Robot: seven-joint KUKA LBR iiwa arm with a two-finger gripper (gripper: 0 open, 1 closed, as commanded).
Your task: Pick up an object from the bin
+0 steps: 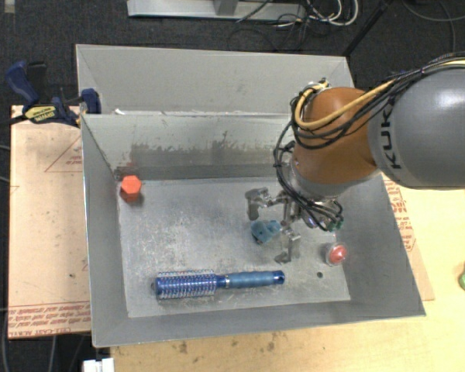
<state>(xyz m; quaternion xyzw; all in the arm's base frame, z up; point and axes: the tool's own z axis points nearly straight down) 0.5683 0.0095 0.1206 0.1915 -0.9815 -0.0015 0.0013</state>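
Low in the grey metal bin (178, 208), the claw (272, 225) stands spread about a small blue block (263, 232) — nothing lifted yet.

one brush (217, 282), one cube (130, 188), one ball (337, 255), one lump (263, 232)

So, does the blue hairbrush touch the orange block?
Apart. The camera view shows bare bin floor between the blue hairbrush and the orange block.

Reads "KU" in black capitals, set sideways on the grey arm link (430, 130), remainder of the word hidden.
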